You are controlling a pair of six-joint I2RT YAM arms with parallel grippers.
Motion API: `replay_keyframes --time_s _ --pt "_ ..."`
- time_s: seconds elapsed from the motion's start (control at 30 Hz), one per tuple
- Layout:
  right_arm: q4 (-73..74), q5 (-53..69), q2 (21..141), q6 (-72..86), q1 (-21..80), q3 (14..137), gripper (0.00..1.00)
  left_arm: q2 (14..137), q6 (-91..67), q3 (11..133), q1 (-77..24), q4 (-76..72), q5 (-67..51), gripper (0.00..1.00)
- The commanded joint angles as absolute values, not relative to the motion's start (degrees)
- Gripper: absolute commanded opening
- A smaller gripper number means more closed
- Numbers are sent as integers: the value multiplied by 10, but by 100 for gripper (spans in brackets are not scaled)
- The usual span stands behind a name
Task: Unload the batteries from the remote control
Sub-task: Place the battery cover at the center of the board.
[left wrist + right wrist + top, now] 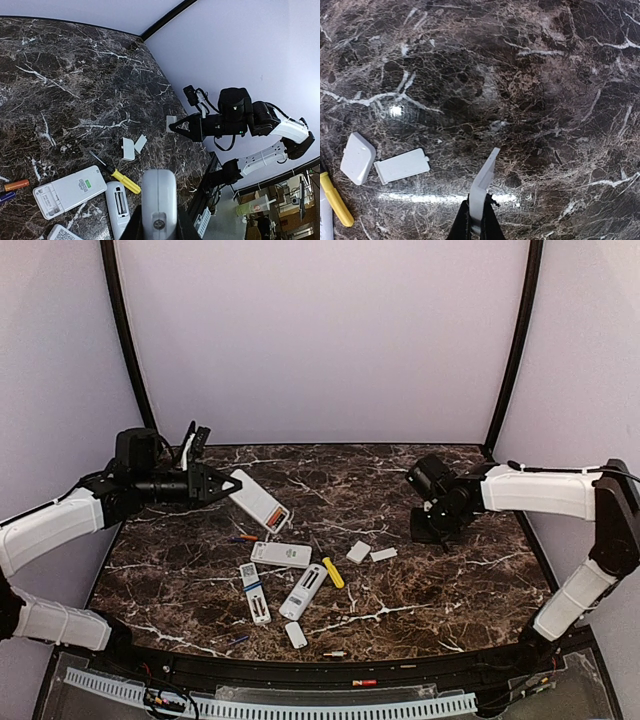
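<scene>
Clamping a white rectangular plastic remote (pixel 260 502) aloft, the left gripper (pixel 232 484) hangs near the small orange and blue batteries (pixel 243 538) on the dark marble table (pixel 450 570) — the right gripper (pixel 475 215) pinches a thin white cover (pixel 484 175).

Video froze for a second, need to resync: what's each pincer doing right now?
Left pincer: closed, holding a white remote.
Right pincer: closed, holding a thin white cover.

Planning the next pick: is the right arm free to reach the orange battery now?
Probably not: the right gripper is shut on a white cover, and the orange battery lies across the table.
</scene>
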State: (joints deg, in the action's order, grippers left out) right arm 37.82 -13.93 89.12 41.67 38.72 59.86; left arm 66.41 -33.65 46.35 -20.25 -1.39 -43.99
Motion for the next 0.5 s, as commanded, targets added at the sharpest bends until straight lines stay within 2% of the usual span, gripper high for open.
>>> replay_keyframes --time_s 0.0,0.37,0.47 --pt "389 -164 910 427 382 592 0 670 -324 501 -217 -22 -461 0" --pt "383 -168 975 433 377 600 0 686 -325 505 -245 -23 -454 0" --pt "374 -163 982 432 376 604 9 688 -325 506 -248 -22 -452 0"
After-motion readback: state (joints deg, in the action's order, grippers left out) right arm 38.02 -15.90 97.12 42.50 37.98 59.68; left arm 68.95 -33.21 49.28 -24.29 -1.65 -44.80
